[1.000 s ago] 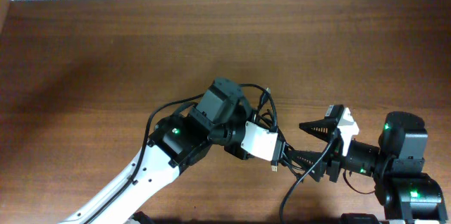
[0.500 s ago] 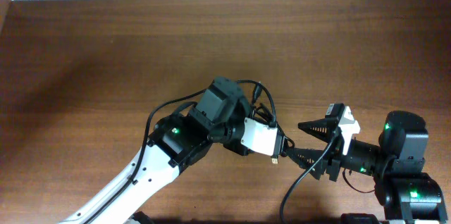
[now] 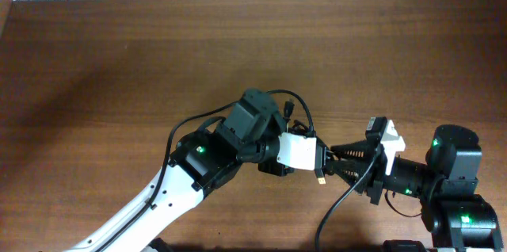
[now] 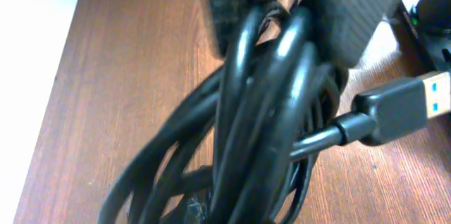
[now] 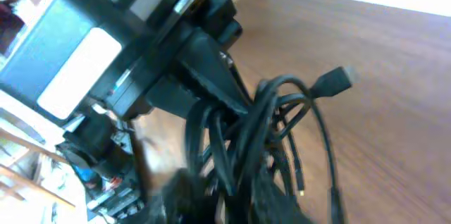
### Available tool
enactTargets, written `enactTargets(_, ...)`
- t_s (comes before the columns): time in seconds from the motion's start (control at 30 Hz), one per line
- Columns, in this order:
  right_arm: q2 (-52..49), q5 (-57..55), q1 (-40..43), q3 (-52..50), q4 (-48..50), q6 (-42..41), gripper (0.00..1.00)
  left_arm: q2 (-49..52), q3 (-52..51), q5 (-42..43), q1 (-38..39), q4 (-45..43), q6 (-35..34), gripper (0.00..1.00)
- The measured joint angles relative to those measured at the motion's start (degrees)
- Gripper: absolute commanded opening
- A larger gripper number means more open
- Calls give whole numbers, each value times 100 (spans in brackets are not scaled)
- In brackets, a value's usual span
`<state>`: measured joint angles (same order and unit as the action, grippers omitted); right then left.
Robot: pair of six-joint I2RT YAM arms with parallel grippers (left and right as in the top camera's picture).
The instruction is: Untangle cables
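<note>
The cables [image 3: 295, 113] are one tangled black bundle held above the table at the centre. My left gripper [image 3: 313, 163] is shut on them, and a USB plug [image 3: 320, 177] hangs below its white module. In the left wrist view the cables [image 4: 261, 111] fill the frame, with the blue-tipped USB plug [image 4: 398, 106] sticking out to the right. My right gripper [image 3: 334, 160] meets the bundle from the right, its fingers drawn in on the strands. In the right wrist view the cables [image 5: 257, 132] run between its blurred fingers, with a flat plug [image 5: 337, 81] above.
The brown wooden table [image 3: 119, 70] runs to a white strip at the far edge. The left arm [image 3: 198, 157] reaches in from the lower left and the right arm [image 3: 455, 165] stands at the lower right. A black cord [image 3: 341, 204] trails toward the front edge.
The right gripper's fingers went from spread wide to drawn in on the bundle. The left gripper held the cables nearly in place.
</note>
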<state>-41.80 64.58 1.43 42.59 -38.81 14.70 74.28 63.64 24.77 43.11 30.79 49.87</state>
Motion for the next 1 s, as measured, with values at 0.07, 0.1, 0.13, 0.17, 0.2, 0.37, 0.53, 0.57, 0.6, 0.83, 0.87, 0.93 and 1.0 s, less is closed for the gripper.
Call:
enactTargets(0.07,4,7,-4,0,24,-9,6,4,0,-24,0,4,-7,0)
enactTargets(0.1,7,15,-4,0,31,-4,4,9,0,-37,0,4,-22,0)
enactTargets(0.13,9,24,-4,0,35,22,4,20,0,-61,0,2,-55,0)
enactTargets(0.17,9,22,-4,0,39,37,4,20,0,-72,2,4,-111,0)
enactTargets(0.2,9,22,-4,0,50,31,4,20,0,-81,2,4,-136,0)
enactTargets(0.37,9,13,-4,0,52,35,4,22,0,-87,2,7,-286,17)
enactTargets(0.53,2,-269,-4,0,155,-232,4,20,0,-81,7,-2,-859,24)
enactTargets(0.57,2,-391,-4,0,219,-415,4,20,0,-83,7,-2,-1040,24)
enactTargets(0.6,2,-459,-4,0,256,-549,4,13,0,-87,4,-11,-1263,33)
enactTargets(0.83,0,-813,-4,0,485,-1685,4,-706,0,-103,7,136,-2568,53)
enactTargets(0.87,-2,-822,-4,0,503,-1786,4,-859,0,-105,7,229,-2638,64)
enactTargets(0.93,-2,-780,-4,-7,745,-2085,4,-1252,2,-105,7,459,-2813,99)
enactTargets(1.0,-2,-503,-4,-11,1261,-2293,4,-1410,2,-155,7,704,-3012,99)
